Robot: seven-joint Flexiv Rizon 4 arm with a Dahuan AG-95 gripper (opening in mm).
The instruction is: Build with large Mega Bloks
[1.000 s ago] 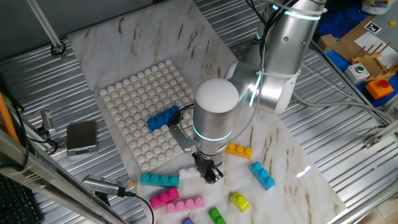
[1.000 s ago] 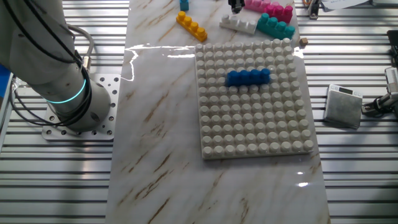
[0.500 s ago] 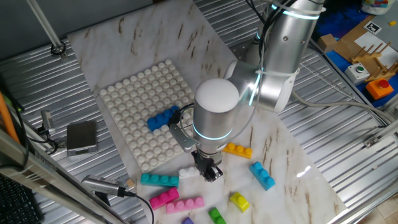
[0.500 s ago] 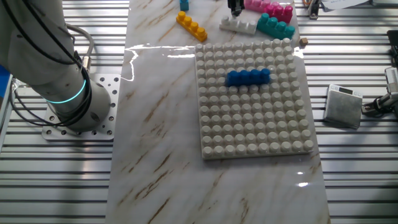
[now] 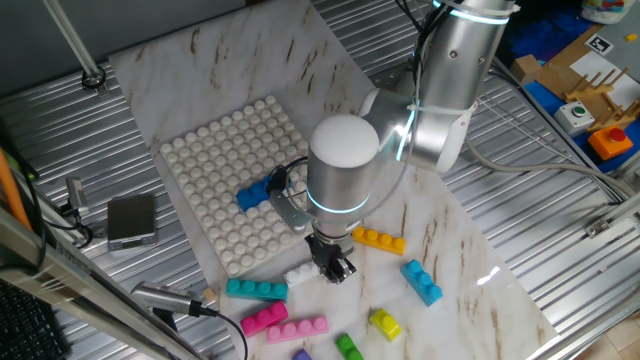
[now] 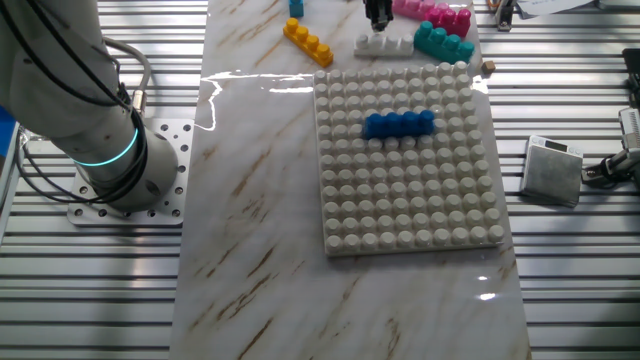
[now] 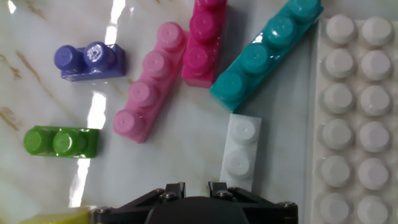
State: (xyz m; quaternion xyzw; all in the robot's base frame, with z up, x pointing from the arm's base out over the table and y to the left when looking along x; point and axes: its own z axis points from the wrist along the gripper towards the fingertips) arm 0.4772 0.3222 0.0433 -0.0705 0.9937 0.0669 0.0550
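The bench (image 6: 250,200) carries a white studded baseplate (image 6: 410,160) with a blue brick (image 6: 398,124) pressed on. Beside its edge, the pincer (image 5: 333,268) hovers above a white brick (image 7: 240,151); its jaws are slightly apart.

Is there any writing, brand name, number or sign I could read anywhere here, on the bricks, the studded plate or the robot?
None can be read.
Bricks such as the white brick and the baseplate: plain, no lettering visible.
Robot arm: only a glowing ring, no words.
Cardboard box: a black-and-white square marker, a pattern rather than text, too small to make out.
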